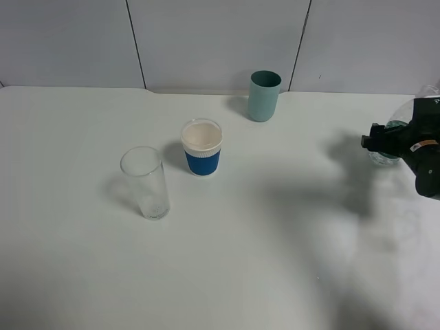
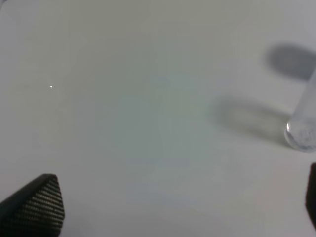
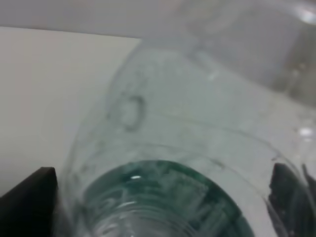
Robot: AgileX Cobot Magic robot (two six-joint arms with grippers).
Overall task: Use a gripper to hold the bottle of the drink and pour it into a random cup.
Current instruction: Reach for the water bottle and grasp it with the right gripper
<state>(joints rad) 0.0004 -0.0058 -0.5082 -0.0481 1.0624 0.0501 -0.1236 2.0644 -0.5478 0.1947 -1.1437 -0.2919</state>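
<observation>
Right wrist view showed the right gripper's [image 3: 163, 173] fingers [image 3: 29, 202] flanking the bottle [image 3: 187, 123] at the worktop's [image 1: 240, 261] right edge, grip uncertain; the left gripper [image 2: 180, 173] stood open.

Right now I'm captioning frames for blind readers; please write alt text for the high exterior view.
A black gripper at the right edge straddles a clear plastic bottle on a white table. Left of centre stand a tall clear glass and a white paper cup with a blue sleeve; a teal cup stands farther back.
</observation>
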